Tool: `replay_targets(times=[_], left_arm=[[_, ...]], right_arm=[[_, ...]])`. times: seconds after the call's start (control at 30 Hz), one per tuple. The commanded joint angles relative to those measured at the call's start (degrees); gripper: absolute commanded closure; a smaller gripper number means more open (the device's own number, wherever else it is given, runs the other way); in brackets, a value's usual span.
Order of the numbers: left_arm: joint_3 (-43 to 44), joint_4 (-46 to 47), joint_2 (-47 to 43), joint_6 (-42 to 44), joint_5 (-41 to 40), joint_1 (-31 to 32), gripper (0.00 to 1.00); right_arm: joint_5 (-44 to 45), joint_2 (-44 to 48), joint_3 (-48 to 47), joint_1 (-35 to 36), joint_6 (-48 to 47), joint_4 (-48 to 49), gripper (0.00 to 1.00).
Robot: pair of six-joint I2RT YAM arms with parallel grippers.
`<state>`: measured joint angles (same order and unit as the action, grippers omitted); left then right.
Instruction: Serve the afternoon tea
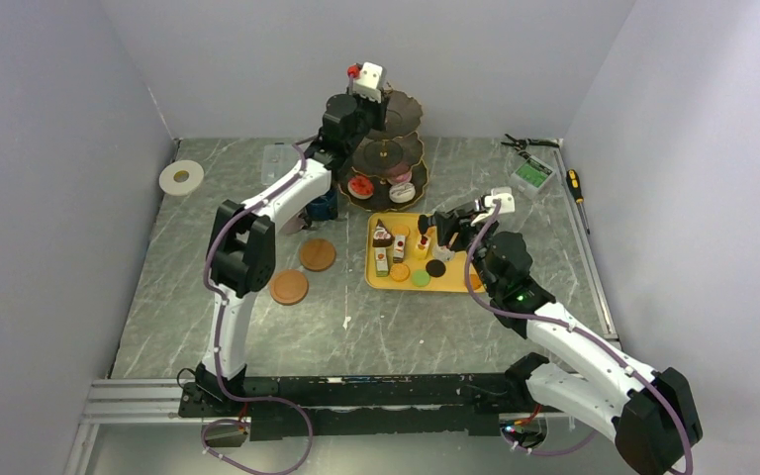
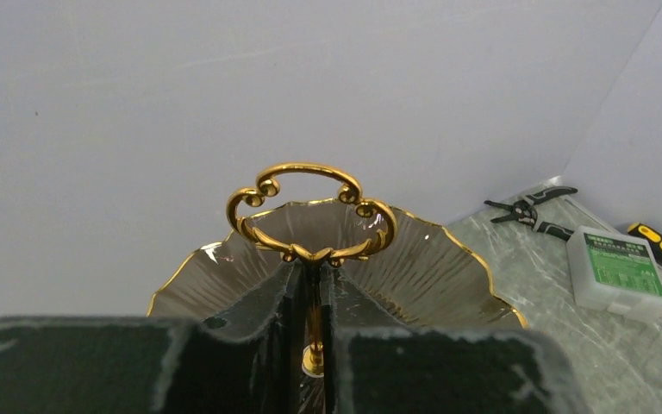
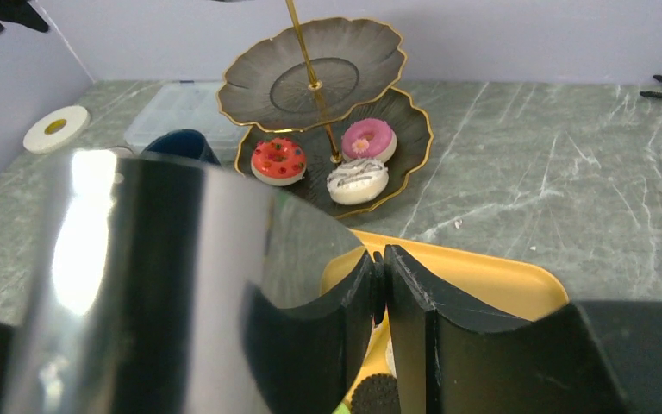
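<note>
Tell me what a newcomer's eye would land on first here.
The dark three-tier gold-trimmed stand at the back centre of the table draws the eye first, with the left gripper up at its top tier by the gold loop handle and three donuts on its bottom tier. Next comes the yellow tray just in front, holding cake slices and macarons, with the right gripper over it.

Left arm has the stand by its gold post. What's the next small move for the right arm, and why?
Probably open the right gripper wider and lower it onto a cake slice on the yellow tray. Its jaws are part open with nothing visible between them, it hovers over the tray, and the stand tier above the donuts is bare.
</note>
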<state>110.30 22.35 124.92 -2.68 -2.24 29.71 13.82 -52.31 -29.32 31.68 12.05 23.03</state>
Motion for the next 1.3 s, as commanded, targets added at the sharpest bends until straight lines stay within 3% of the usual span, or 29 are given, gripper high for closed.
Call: replay_targets(times=[0.0, 0.07, 0.17, 0.23, 0.3, 0.53, 0.7, 1.07, 1.27], left_arm=[[-2.8, -2.6, -6.5, -2.1, 1.6, 0.1, 0.76], [-4.6, -3.1, -8.2, -1.0, 3.0, 0.1, 0.56], [-6.9, -5.0, -10.3, 0.7, 5.8, -0.2, 0.4], [-7.6, -7.1, -11.3, 1.7, 10.0, -0.6, 0.18], [-7.6, -8.9, -11.7, 2.0, 14.7, -1.6, 0.08], [5.0, -19.1, -5.2, -1.4, 38.8, -10.0, 0.07], [10.1, -20.1, -1.7, 1.6, 48.0, -11.3, 0.08], [25.7, -18.5, 9.2, -1.0, 59.2, -12.1, 0.09], [31.2, -16.6, 13.0, -1.5, 61.7, -12.1, 0.16]], right_arm=[[-1.1, 1.8, 0.0, -0.2, -0.2, 1.7, 0.44], [-1.2, 1.6, 0.3, -0.2, -0.1, 1.7, 0.44], [-1.4, 1.1, 0.4, -0.2, 0.1, 1.9, 0.43], [-1.5, 0.8, 0.5, -0.2, 0.2, 2.1, 0.43], [-1.6, 0.6, 0.4, -0.2, 0.3, 2.0, 0.43], [-1.2, 1.8, 0.6, -0.2, 0.2, 1.1, 0.43], [-1.0, 2.5, 0.6, -0.2, 0.1, 0.5, 0.43], [-0.8, 3.2, 0.1, -0.2, 0.0, -0.5, 0.43], [-1.0, 2.8, -0.1, -0.2, 0.1, -0.5, 0.43]])
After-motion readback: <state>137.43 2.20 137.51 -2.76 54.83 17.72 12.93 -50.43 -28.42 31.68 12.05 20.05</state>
